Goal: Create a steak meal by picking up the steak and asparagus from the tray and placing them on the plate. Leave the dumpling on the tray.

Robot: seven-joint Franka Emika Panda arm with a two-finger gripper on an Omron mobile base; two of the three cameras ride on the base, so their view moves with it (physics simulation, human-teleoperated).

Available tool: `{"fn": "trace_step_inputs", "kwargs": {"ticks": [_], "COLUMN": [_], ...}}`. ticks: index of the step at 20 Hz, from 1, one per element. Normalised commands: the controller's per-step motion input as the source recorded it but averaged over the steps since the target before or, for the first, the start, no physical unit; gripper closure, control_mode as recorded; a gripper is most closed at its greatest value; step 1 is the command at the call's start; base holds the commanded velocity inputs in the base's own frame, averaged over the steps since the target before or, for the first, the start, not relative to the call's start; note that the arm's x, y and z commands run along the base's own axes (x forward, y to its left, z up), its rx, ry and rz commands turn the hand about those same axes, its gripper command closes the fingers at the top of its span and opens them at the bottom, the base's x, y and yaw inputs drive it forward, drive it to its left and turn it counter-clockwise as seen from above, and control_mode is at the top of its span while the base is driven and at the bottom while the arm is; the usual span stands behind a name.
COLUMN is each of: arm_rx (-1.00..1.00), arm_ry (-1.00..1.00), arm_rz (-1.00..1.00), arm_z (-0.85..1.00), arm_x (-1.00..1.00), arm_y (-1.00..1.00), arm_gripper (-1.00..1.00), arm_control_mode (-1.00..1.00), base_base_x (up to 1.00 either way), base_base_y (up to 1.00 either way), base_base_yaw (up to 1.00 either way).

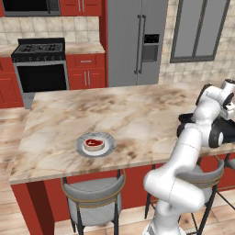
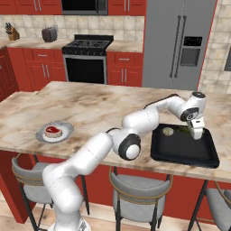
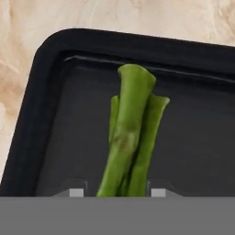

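This is a home kitchen. There is a black stove with an oven, a big grey fridge, red cupboards, a tiled wall, and stools tucked under a long marble surface.

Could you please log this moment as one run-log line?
steak: on plate | hand: down over tray, fingers either side of asparagus | dumpling: on tray | next: lift asparagus

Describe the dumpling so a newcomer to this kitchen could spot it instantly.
On the marble island, find the black tray at the robot's right. The dumpling sits near its far rim: small, pale and round, unlike the thin green asparagus beside it.
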Motion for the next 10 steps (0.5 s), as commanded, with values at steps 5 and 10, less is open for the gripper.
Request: {"fn": "trace_step_inputs", "kwargs": {"ticks": [5, 10], "arm_rx": [-0.06, -0.1], "arm_ry": [0.01, -0.04], "arm_rz": [-0.05, -0.01], "arm_z": [-0.15, -0.05], "arm_x": [-1.0, -1.0], "arm_y": [0.87, 1.0], "arm_gripper": [1.0, 1.0], "arm_control_mode": [-1.0, -1.0], "base_base_x": [0.0, 0.0], "base_base_y": [0.0, 0.0], "base_base_yaw": [0.0, 0.0]}}
